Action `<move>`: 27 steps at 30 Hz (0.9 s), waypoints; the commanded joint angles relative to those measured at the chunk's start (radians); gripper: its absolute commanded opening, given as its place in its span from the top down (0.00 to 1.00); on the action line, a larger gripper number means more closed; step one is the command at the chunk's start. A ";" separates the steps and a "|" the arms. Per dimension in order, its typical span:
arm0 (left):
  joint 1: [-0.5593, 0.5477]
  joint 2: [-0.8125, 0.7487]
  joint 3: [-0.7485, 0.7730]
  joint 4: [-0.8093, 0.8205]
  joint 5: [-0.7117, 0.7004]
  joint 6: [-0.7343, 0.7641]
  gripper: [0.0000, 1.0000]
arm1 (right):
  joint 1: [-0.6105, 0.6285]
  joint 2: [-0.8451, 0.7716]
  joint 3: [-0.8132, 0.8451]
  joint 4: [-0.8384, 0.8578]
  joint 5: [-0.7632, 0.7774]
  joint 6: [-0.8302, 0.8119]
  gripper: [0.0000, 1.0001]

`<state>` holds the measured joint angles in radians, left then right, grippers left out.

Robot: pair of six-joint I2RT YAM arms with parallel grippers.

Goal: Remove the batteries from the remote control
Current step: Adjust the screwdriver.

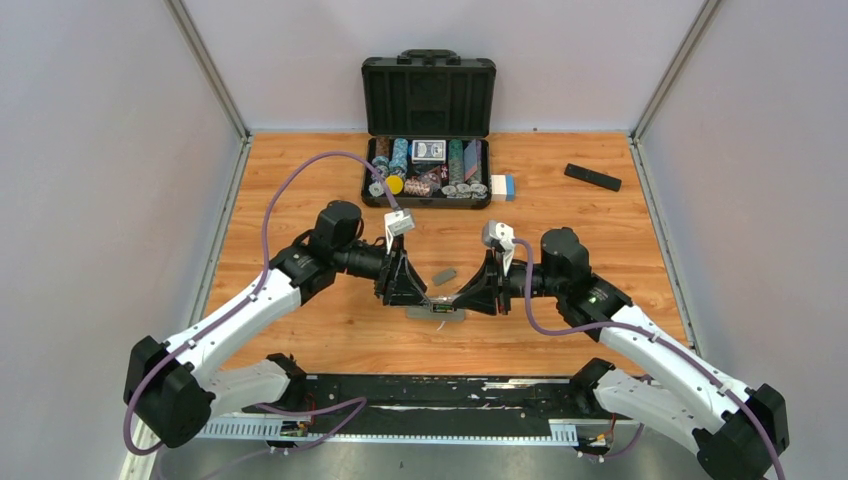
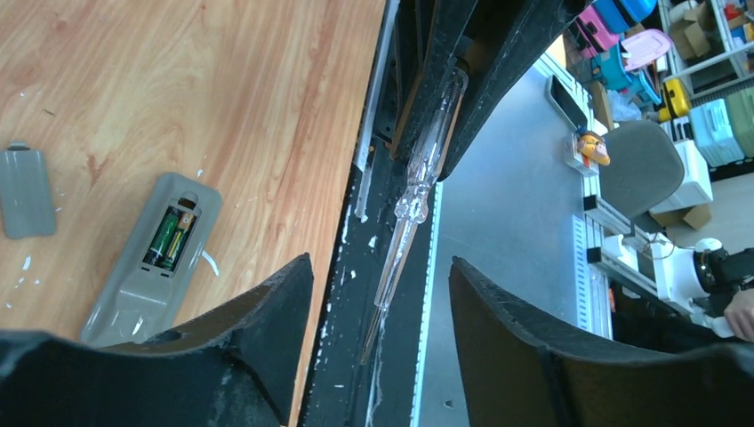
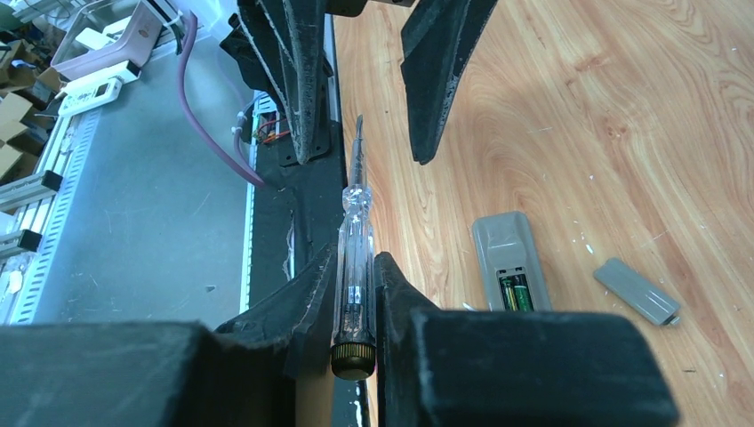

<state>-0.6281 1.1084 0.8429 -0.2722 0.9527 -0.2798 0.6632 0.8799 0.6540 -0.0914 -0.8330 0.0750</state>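
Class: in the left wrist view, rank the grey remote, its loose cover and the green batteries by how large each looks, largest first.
1. the grey remote
2. the loose cover
3. the batteries; the two look alike in size, so they are not ranked against each other.

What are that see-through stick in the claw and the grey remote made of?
The screwdriver in the right gripper looks like clear glossy plastic: its inner parts show through, with a brass-coloured cap and a thin metal blade. The remote seems matte grey moulded plastic, dull and evenly coloured.
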 commanded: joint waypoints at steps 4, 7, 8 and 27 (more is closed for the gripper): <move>-0.017 0.015 0.026 0.048 0.023 -0.007 0.44 | -0.003 -0.009 0.052 0.036 -0.033 -0.009 1.00; -0.020 0.026 0.025 0.047 0.020 -0.007 0.46 | -0.003 -0.009 0.050 0.045 -0.024 0.000 1.00; -0.021 0.027 0.025 0.047 0.020 -0.007 0.47 | -0.003 -0.009 0.048 0.049 -0.024 0.005 1.00; -0.034 0.034 0.005 0.100 -0.019 -0.046 1.00 | -0.004 0.019 0.044 0.079 -0.032 0.083 0.74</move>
<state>-0.6552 1.1355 0.8425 -0.2222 0.9997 -0.3084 0.6567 0.8825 0.6621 -0.0883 -0.8543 0.1154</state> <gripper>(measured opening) 0.025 0.213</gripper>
